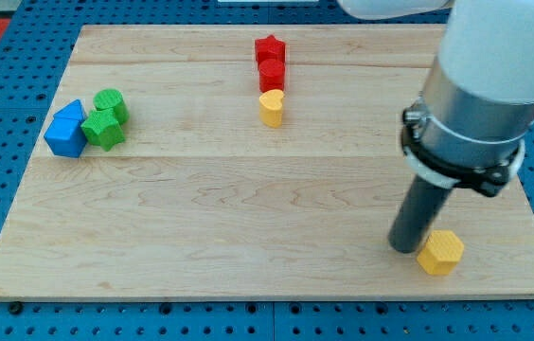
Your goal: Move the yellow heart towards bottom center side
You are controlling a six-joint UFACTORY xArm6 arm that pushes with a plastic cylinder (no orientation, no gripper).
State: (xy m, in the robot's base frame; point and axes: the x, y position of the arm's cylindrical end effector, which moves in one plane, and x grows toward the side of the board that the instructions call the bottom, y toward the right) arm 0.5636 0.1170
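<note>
The yellow heart (271,108) stands on the wooden board (248,218) near the view's top centre, just below a red cylinder (271,75) and a red star (270,48) stacked in a column. My rod comes down at the view's right, and my tip (406,246) rests on the board at the lower right. It touches or nearly touches a yellow hexagon (440,253) on its right side. My tip is far from the yellow heart, to its lower right.
At the view's left, a blue block (66,131) sits against a green star (104,129) and a green cylinder (111,103). The arm's grey body (480,85) fills the upper right. Blue flooring surrounds the board.
</note>
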